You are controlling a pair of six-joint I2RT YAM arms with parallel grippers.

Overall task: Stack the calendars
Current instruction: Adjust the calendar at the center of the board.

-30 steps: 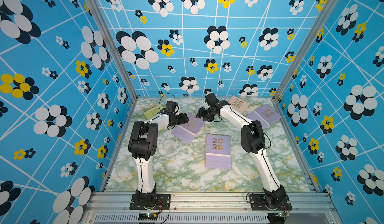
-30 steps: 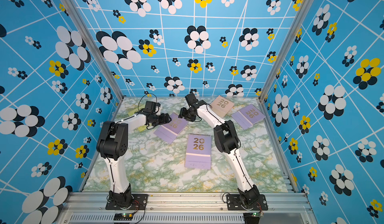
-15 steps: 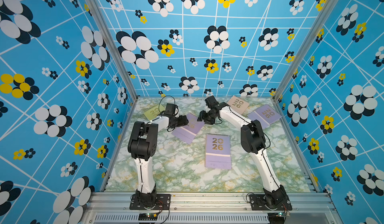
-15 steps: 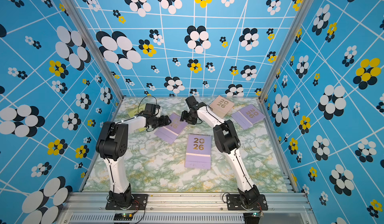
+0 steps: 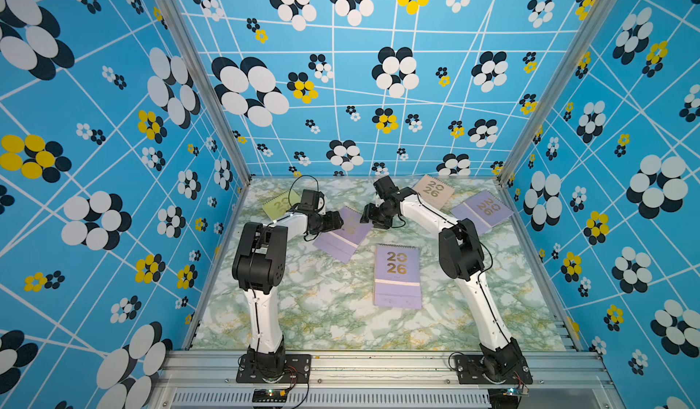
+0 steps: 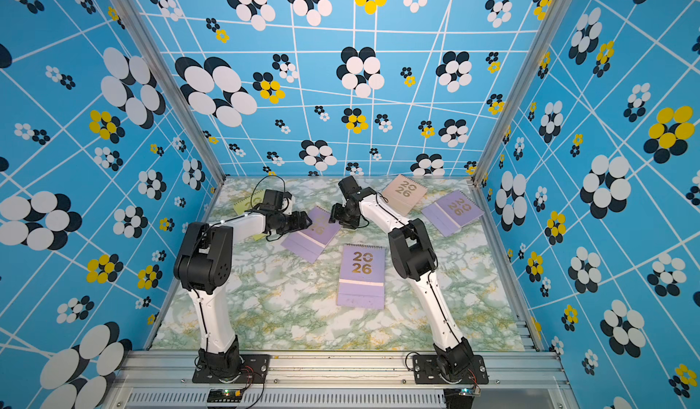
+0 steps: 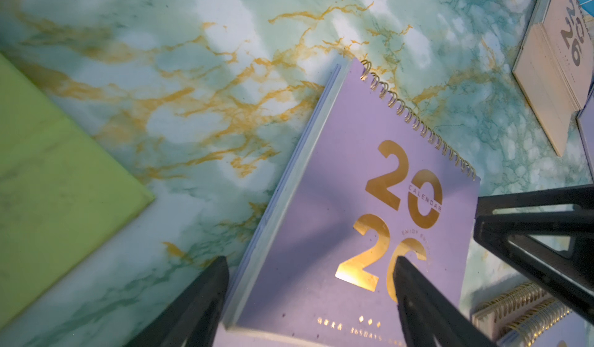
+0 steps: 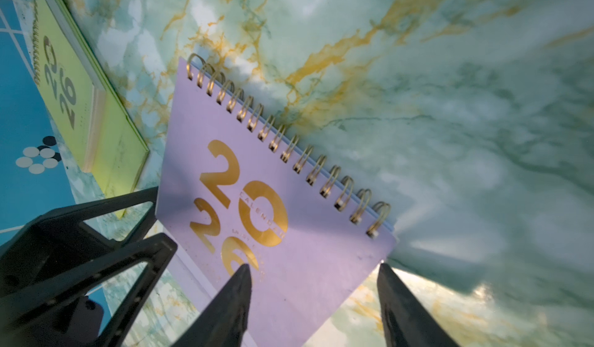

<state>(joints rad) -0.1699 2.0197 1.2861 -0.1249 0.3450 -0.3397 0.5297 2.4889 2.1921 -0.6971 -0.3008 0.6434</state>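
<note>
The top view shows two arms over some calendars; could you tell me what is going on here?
Both arms are working on the tilted lilac spiral-bound calendar on the green marbled table. The left gripper and right gripper are open, poised over it from opposite sides; neither grips it yet. A yellow-green calendar, a peach calendar and two more lilac calendars lie spread around it.

The surface [image 5: 322, 312] is bearing a lilac calendar [image 5: 397, 274] centrally, second lilac [image 5: 341, 242] at eleven, green [image 5: 276, 203] at ten, peach [image 5: 435, 191] at one, third lilac [image 5: 486, 208] at two.
</note>
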